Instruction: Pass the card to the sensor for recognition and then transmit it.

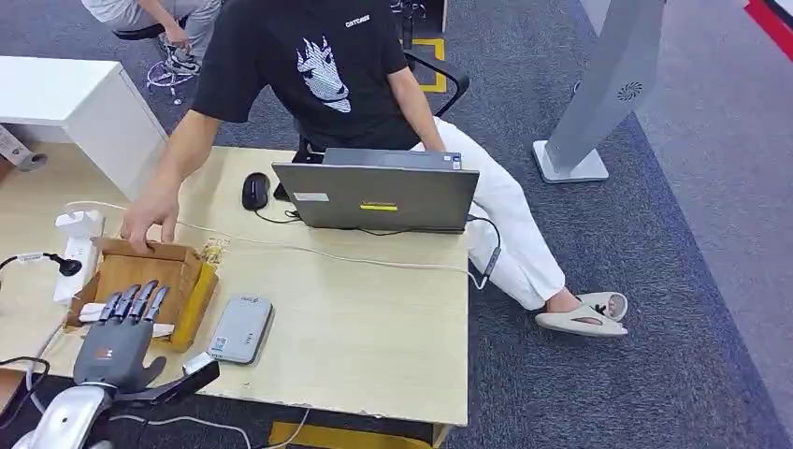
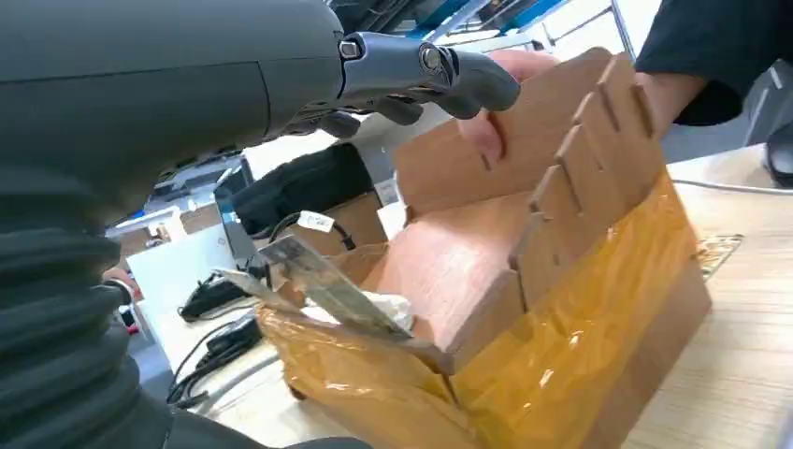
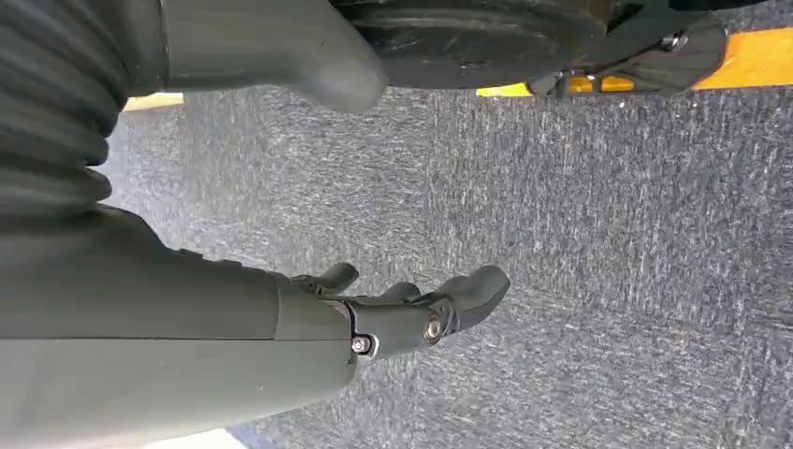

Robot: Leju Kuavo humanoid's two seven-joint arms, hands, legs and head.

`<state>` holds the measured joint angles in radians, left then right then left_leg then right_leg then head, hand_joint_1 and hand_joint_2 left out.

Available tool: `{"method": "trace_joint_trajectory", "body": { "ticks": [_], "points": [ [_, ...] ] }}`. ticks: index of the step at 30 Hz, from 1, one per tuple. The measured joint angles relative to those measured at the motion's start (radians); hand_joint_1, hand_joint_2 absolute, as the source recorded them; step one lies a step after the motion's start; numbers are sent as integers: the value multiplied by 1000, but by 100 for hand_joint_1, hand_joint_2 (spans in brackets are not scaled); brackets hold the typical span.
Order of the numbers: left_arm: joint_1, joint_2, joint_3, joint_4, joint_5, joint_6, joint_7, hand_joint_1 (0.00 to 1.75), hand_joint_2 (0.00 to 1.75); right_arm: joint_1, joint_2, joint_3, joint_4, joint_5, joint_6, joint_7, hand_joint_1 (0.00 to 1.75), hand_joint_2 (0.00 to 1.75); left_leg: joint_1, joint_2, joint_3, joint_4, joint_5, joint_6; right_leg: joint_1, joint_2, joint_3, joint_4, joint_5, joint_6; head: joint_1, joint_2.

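Left hand (image 1: 120, 329) hovers over cardboard box (image 1: 192, 285) on worktop (image 1: 374, 327), fingers spread, holding nothing. Card (image 2: 323, 285) lies tilted inside box, just beneath hand, apart from fingers. Person's hand (image 1: 150, 217) grips box's far edge. Sensor (image 1: 241, 329) flat beside box. Right hand (image 3: 411, 313) hangs over carpet, released.

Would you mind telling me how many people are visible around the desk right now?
2. One person in a black shirt sits behind the laptop, one hand on the cardboard box. A second person sits at the far top edge, mostly cropped. Others may be out of frame.
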<state>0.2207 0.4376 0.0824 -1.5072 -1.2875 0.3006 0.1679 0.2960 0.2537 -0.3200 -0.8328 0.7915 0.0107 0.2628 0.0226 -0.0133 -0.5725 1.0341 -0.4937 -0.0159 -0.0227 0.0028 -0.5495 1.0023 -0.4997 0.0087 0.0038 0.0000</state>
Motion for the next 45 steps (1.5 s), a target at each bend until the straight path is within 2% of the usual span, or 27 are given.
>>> {"method": "trace_joint_trajectory", "body": {
  "ticks": [5,6,7,8,9,10,11,12,26,45],
  "points": [
    [0,34,-30,-20,-5,-34,31,0,175,1,-5,19,0,-19,-11,16,0,175,0,0,0,0,0,0,0,0,0,0,0,0,0,0],
    [1,45,-32,-23,-8,-37,34,9,175,1,-6,23,0,-27,-12,19,0,175,0,0,0,0,0,0,0,0,0,0,0,0,0,0],
    [1,53,-33,-25,-7,-39,37,26,175,1,-8,25,0,-32,-12,20,0,175,0,0,0,0,0,0,0,0,0,0,0,0,0,0],
    [2,57,-33,-26,-2,-42,38,61,175,1,-9,27,0,-35,-13,23,0,175,0,0,0,0,0,0,0,0,0,0,0,0,0,0],
    [4,60,-34,-29,3,-48,38,122,175,2,-10,32,0,-36,-14,27,0,175,0,0,0,0,0,0,0,0,0,0,0,0,0,0],
    [6,65,-34,-31,8,-50,39,159,175,3,-12,39,0,-37,-14,27,0,175,0,0,0,0,0,0,0,0,0,0,0,0,0,0],
    [7,69,-34,-31,9,-51,39,161,175,3,-13,43,0,-37,-14,28,0,175,0,0,0,0,0,0,0,0,0,0,0,0,0,0],
    [9,72,-34,-31,10,-51,40,175,175,3,-15,45,0,-38,-14,28,0,175,0,0,0,0,0,0,0,0,0,0,0,0,0,0],
    [15,85,-41,-31,11,-63,47,175,175,9,-32,94,0,-72,-30,44,0,175,0,1,1,0,0,0,0,2,0,0,0,0,0,0],
    [15,85,-41,-31,13,-64,47,175,175,8,-35,99,-1,-72,-30,45,0,175,0,1,0,0,0,0,0,1,0,0,0,0,0,0]
  ]
}}
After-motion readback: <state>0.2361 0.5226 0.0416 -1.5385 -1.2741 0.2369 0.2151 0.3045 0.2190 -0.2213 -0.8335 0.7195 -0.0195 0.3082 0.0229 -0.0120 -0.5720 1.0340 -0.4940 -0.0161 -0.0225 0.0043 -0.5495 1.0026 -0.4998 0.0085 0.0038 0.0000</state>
